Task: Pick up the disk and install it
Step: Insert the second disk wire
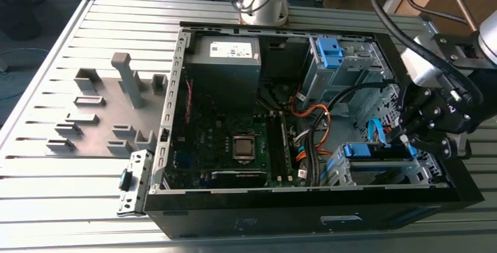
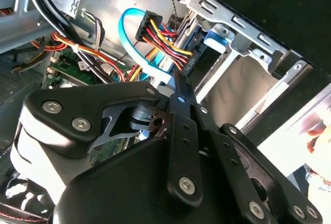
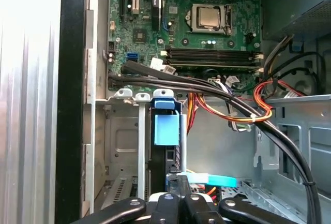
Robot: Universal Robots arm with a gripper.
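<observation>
The black gripper (image 1: 405, 138) is down inside the open computer case (image 1: 311, 218), right by the drive cage (image 1: 384, 174). The disk (image 3: 166, 131) sits in that cage. The gripper is closed, but I cannot tell if it is holding anything.

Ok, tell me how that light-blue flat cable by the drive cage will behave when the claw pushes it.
The light-blue flat cable probably bends easily: it hangs in a loose arc. Thin and ribbon-like, it is likely light and may spring back. It seems held at its ends, one beside the black connector, so it should swing aside, not slide off.
</observation>
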